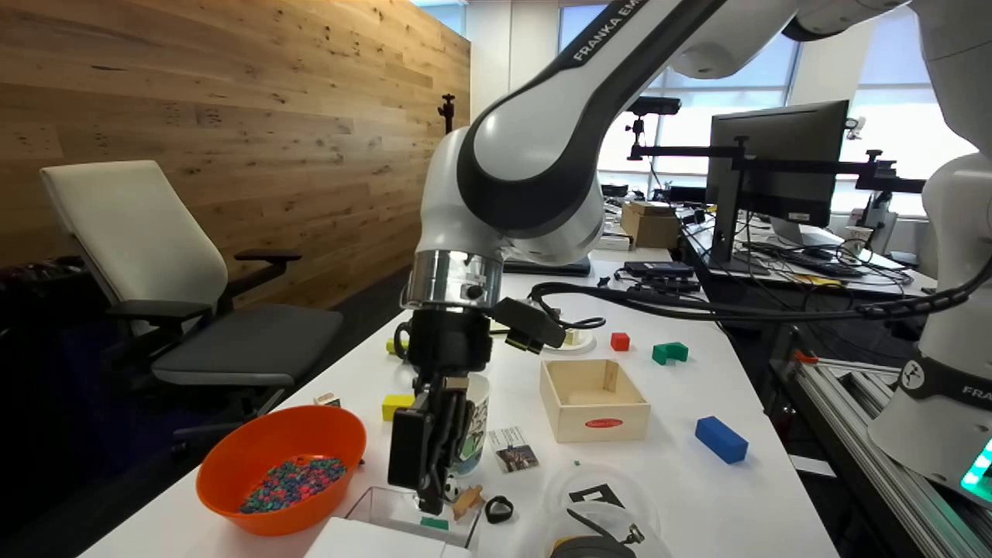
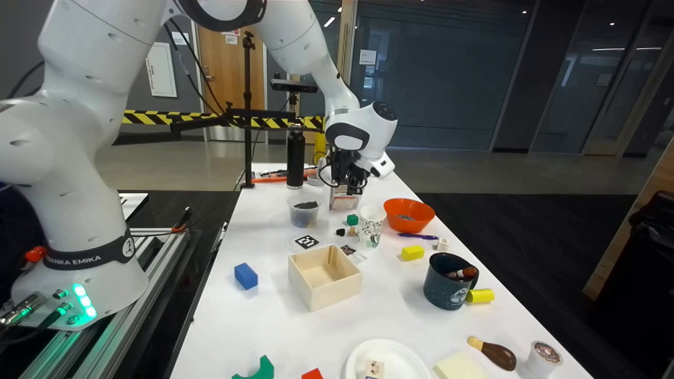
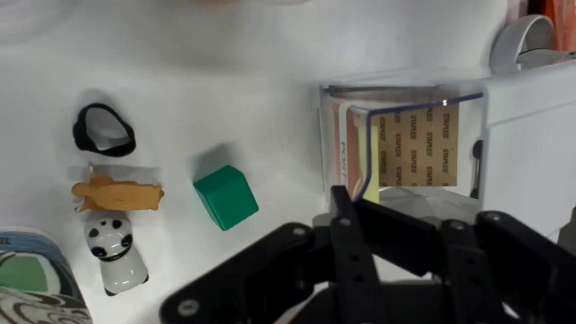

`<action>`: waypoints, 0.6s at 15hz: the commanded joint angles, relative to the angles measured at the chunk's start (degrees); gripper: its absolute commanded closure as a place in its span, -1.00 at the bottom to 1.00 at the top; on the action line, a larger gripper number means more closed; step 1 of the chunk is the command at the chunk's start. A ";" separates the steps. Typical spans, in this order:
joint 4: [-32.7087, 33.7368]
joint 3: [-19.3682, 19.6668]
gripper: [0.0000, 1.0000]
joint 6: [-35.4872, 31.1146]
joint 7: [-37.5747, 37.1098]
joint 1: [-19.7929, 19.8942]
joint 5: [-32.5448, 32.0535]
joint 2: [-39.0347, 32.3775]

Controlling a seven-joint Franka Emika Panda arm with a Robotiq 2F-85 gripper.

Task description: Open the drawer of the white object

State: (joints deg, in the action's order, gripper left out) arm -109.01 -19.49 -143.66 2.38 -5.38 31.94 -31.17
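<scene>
Pincer [image 3: 350,198] nearly closed, drawer [image 3: 370,148] gripped at its front edge. Drawer juts from white box [image 3: 531,166]; green block [image 3: 228,200] on counter [image 3: 261,117], apart from drawer's front.

Space before the clear drawer [image 3: 369,144] is partly obstructed by the green block [image 3: 227,198]; an open lane is left between wooden box [image 2: 337,291] and blue block [image 2: 246,276].

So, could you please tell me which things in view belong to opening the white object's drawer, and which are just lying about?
Part of the job:
white object
clear drawer
gripper

Just lying about:
green block
black-and-white figurine
orange bowl
wooden box
blue block
paper cup
dark mug
</scene>
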 commanded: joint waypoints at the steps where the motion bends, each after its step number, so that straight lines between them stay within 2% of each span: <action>1: -0.71 -0.38 0.98 -0.64 2.61 1.80 3.59 -1.22; 9: 0.43 2.55 0.98 -0.63 0.94 2.09 1.69 -6.84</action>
State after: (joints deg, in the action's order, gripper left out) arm -109.33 -16.88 -143.79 2.82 -3.73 32.91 -36.29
